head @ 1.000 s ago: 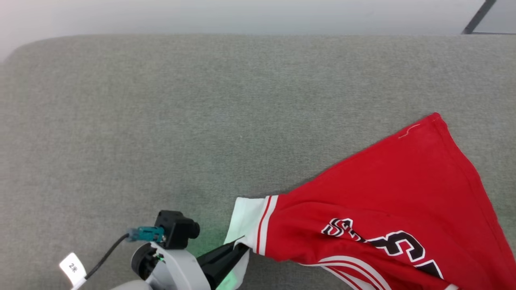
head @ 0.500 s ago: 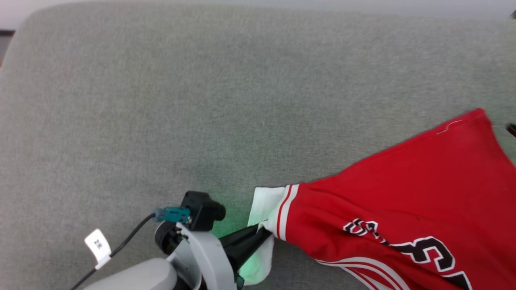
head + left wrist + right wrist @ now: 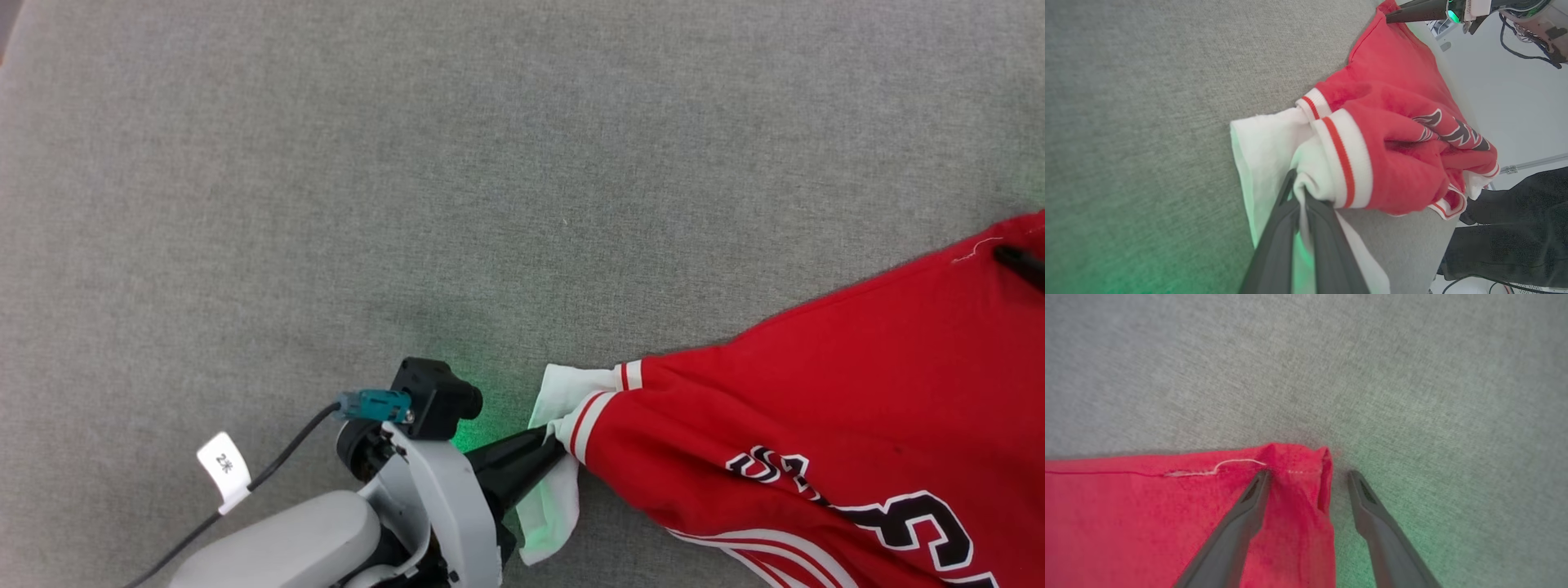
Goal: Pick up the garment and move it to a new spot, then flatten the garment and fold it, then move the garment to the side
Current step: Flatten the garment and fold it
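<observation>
Garment (image 3: 816,384) in left pincer (image 3: 558,435)

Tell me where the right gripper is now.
In the right wrist view the right gripper stands open astride the red hem corner of the garment, on the grey surface; the head view shows it at the right edge.

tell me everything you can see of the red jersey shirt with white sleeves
Red knit jersey T-shirt with white sleeves, red-and-white striped trim and black white-outlined lettering, lying rumpled on the grey fabric surface. The left gripper is shut on a white sleeve; the open right gripper straddles a red hem corner with a loose white thread.
</observation>
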